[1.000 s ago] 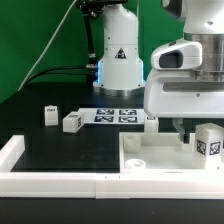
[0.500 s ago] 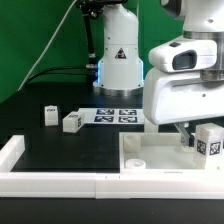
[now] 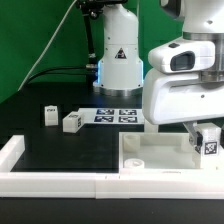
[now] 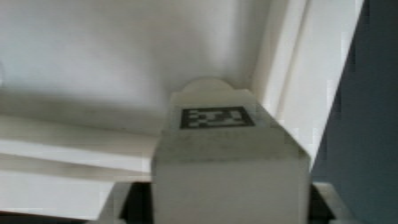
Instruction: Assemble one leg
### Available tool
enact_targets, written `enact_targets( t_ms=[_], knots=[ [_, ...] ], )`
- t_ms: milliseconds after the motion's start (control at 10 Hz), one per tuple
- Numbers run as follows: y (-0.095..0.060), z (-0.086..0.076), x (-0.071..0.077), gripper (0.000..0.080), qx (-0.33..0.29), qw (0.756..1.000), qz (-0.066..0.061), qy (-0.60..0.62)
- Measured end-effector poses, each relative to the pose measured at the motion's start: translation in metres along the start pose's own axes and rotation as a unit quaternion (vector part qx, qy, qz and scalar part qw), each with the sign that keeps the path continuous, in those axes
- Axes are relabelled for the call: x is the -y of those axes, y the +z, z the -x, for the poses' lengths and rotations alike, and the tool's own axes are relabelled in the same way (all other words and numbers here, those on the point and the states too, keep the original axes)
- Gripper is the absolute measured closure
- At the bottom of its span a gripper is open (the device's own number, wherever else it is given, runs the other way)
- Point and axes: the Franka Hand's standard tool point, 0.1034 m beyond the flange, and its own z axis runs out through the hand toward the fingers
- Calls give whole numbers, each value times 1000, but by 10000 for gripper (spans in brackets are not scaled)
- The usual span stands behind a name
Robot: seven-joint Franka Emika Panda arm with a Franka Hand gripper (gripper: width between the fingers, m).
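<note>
Leg [image 3: 210,144] standing upright at the exterior view's right, tagged face showing toward the camera, at the near right corner of the large white square slab [image 3: 150,160]; whether touching the slab, impossible to tell. Filling the wrist view as a white block [image 4: 219,165] with its marker tag up near the rounded tip, seated between dark parts at both lower edges. Gripper [image 3: 203,134] reaching down from the bulky white arm housing [image 3: 183,85], one dark finger [image 3: 198,133] pressing against the leg's side, jaws narrowed to the block's width and clamping it.

Lying on the black counter [image 3: 70,150]: two more small legs, one [image 3: 50,114] farther toward the exterior view's left, another [image 3: 72,122] just beside it, both well apart from the slab. Marker board [image 3: 117,116] resting flat behind them, near the robot base [image 3: 118,60]. Long white border rail [image 3: 60,182] running along the front edge, turning up at the left corner. Raised round boss [image 3: 135,161] showing on the slab's near left corner.
</note>
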Motion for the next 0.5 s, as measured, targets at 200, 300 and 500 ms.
enact_targets(
  t_ms=[200,300,500],
  knots=[
    [-1,0,-2,509,-1,987,-8,163],
    [-1,0,-3,509,-1,971,-6,240],
    [0,3,-8,504,-3,937,4,350]
  ],
)
